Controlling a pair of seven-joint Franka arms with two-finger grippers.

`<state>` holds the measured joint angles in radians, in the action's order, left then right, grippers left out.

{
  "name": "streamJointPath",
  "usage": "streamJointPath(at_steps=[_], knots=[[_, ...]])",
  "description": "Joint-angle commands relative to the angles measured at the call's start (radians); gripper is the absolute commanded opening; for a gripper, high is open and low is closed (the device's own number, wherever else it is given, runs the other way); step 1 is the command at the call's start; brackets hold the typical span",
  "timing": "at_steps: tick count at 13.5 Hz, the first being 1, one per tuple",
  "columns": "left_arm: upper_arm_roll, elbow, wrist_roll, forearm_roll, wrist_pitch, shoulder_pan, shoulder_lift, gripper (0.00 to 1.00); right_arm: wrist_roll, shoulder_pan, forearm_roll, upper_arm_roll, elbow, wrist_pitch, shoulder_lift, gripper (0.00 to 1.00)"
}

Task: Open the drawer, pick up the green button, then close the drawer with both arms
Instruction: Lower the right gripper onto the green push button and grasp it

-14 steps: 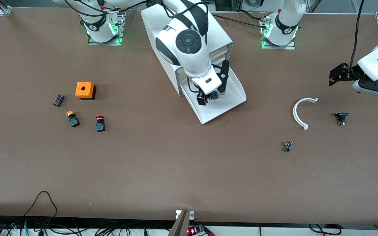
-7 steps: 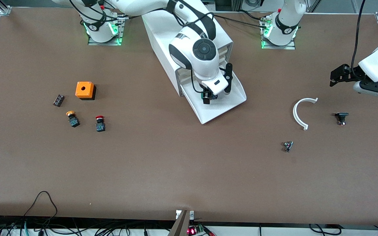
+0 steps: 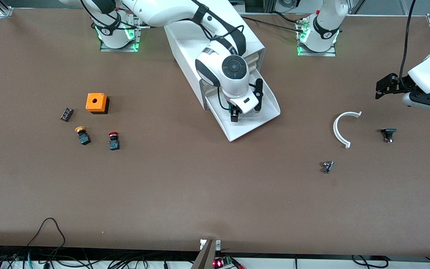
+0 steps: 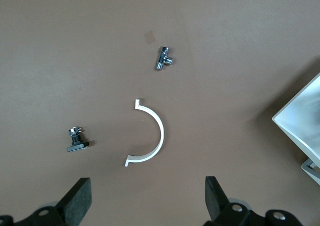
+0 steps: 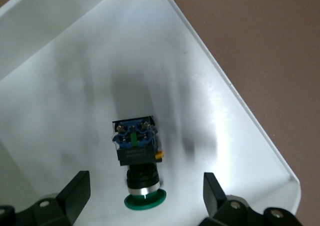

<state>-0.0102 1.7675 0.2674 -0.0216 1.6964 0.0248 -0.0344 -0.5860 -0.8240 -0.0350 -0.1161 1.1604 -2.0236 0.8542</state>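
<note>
The drawer [image 3: 250, 121], lowest tray of the white cabinet [image 3: 185, 41], stands pulled out toward the front camera, its rim a clean raised lip all round. The button [image 5: 137, 158] lies on its side on the drawer floor, green cap pointing back toward the cabinet, with bare white floor on every side and well apart from the rim.

The right gripper [image 3: 237, 114] hangs over the drawer directly above the button, fingers [image 5: 75, 191] spread wide, one on each side of the button and touching nothing.

The left gripper [image 3: 383, 86] waits in the air at the left arm's end of the table, its jaws open, over bare tabletop. Near it on the table lie a white curved piece [image 4: 150, 133], a small metal fitting [image 4: 163, 58] and a small black part [image 4: 76, 140], all apart from each other and well apart from the drawer.
</note>
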Motion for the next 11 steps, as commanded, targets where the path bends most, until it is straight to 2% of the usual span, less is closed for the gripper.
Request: streamJointPath(at_steps=[1,5,9,11], knots=[[0.001,-0.013,0.01,-0.021,0.005,0.0,0.004,1.0,-0.011,-0.014,0.007,0.001,-0.041,-0.023,0.029,1.0],[0.001,-0.011,0.009,-0.02,0.005,0.0,0.004,1.0,-0.014,-0.032,0.015,0.013,-0.041,-0.055,0.042,1.0],[0.001,-0.011,0.007,-0.02,0.003,0.001,0.007,1.0,-0.017,-0.043,0.061,0.012,-0.041,-0.059,0.066,1.0],[0.001,-0.011,0.007,-0.018,0.003,0.001,0.007,1.0,-0.015,-0.043,0.061,0.012,-0.041,-0.06,0.069,0.97]])
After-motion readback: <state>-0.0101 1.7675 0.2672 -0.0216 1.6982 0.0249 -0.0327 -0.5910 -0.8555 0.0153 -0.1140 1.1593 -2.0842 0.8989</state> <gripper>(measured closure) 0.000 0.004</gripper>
